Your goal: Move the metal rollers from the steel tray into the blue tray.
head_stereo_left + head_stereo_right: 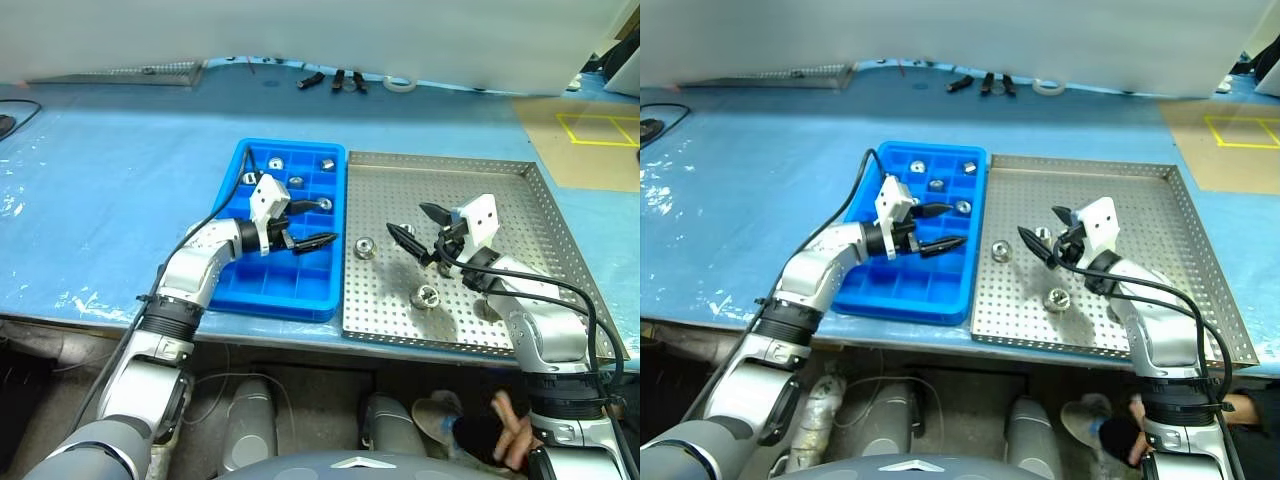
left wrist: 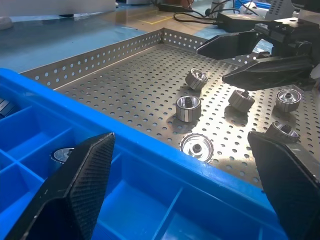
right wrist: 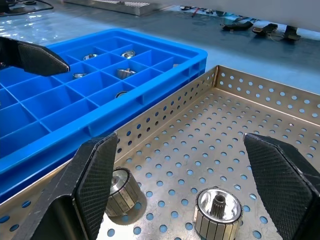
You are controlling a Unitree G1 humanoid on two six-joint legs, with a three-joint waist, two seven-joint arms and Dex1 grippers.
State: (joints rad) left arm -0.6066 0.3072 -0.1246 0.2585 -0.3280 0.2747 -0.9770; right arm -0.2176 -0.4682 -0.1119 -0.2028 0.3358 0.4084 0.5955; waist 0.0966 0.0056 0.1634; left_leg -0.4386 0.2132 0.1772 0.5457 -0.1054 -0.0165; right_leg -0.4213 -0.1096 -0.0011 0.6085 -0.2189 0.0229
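Surface: pale blue table covering [image 1: 100, 180], blue tray [image 1: 232, 290] and steel tray [image 1: 520, 190] side by side on it, touching along their long edges; blue tray on the robot's left.
Background: narrow grey perforated strip [image 1: 130, 73], a few dark tools [image 1: 335, 80] and a tape roll [image 1: 400, 84] at the far edge; yellow marking [image 1: 600, 128] on a tan board off to the right.
Head views, metal rollers [image 1: 365, 247]: loose ones lie in the steel tray's near-left part, one near the blue tray's side, one closer to the front rim [image 1: 426, 296]. Several more sit in the blue tray's far compartments [image 1: 297, 182]; near compartments bare.
Head views, left gripper [image 1: 312, 223]: over the blue tray's middle, pointing toward the steel tray, jaws apart, nothing between them.
Head views, right gripper [image 1: 418, 228]: over the steel tray, pointing toward the blue tray, jaws spread wide, holding nothing.
Left wrist view: fingers [image 2: 82, 185] wide apart over blue compartments; one roller in a compartment [image 2: 62, 156], one just past the blue wall [image 2: 197, 147], more on the perforated floor beyond. Right gripper's black fingers [image 2: 265, 67] hang above those rollers, not gripping.
Right wrist view: fingers [image 3: 92, 180] wide apart and empty over the steel tray's corner; two rollers below, one upright [image 3: 218, 210], one beside the left finger [image 3: 122, 191]. Left gripper's fingertip [image 3: 35, 57] over the blue tray.
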